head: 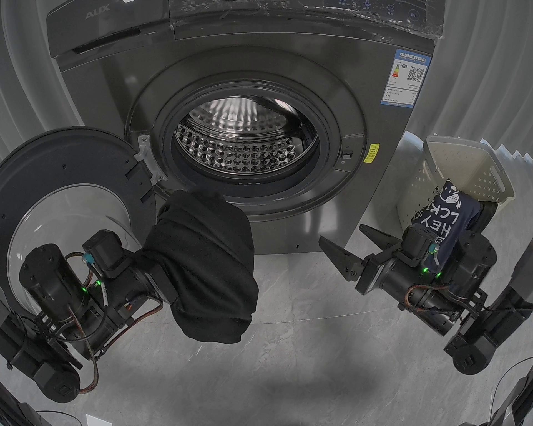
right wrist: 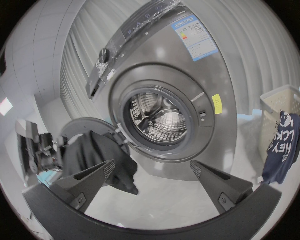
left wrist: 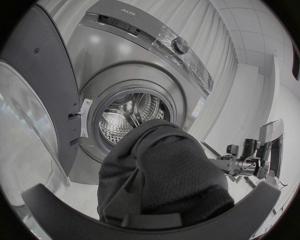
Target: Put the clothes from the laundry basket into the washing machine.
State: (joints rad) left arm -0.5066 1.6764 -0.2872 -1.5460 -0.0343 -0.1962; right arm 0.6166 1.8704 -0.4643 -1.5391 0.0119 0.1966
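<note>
Left gripper [head: 166,283] clamping black garment [head: 208,260], right gripper [head: 348,246] jaws apart

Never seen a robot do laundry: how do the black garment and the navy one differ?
The black garment is plain and hangs gripped in the left tool before the open washing machine; the navy garment bears white lettering and drapes ungripped over the laundry basket rim. Both are outside the drum.

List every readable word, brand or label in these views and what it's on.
"AUX": washing machine's top panel.
"HEY", "LCK": navy garment draped over the laundry basket.
Blue-bordered label, yellow sticker, control panel markings: too small to read.
</note>
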